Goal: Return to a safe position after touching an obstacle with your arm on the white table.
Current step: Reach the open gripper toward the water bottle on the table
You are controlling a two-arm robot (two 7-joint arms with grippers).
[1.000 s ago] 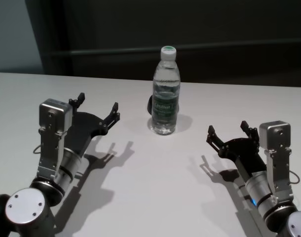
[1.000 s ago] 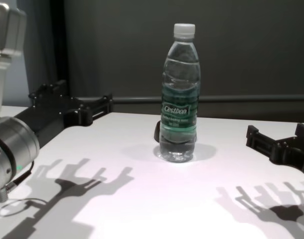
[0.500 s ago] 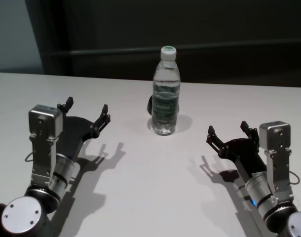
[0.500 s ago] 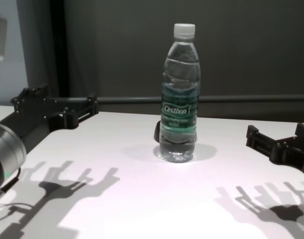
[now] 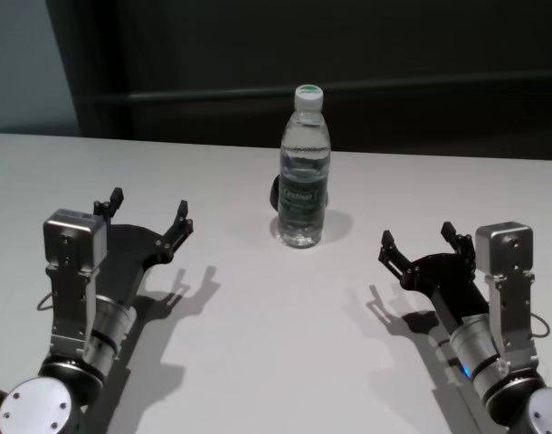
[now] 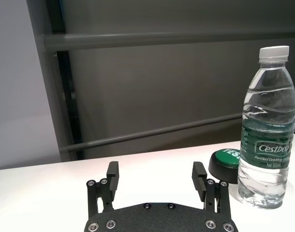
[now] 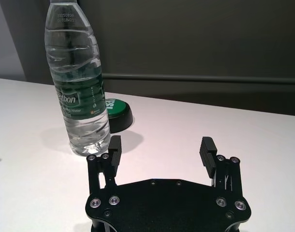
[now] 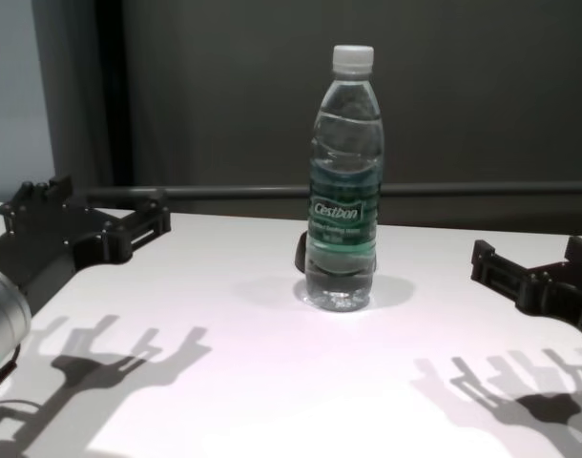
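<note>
We see the water bottle (image 5: pixel 303 169) standing upright at the middle of the white desk (image 5: pixel 276 362), a dark green-topped button (image 6: pixel 225 163) just behind it. Our left pincer (image 5: pixel 147 217) and right pincer (image 5: pixel 418 240) hover well apart from it, fingers spread, holding nothing.

The left gripper (image 5: pixel 147 213) sits at about 8 o'clock in the head view, fingers spread, empty. The right gripper (image 5: pixel 422 240) sits at about 4 o'clock, jaws likewise apart. Both forearms angle inward and forward.
</note>
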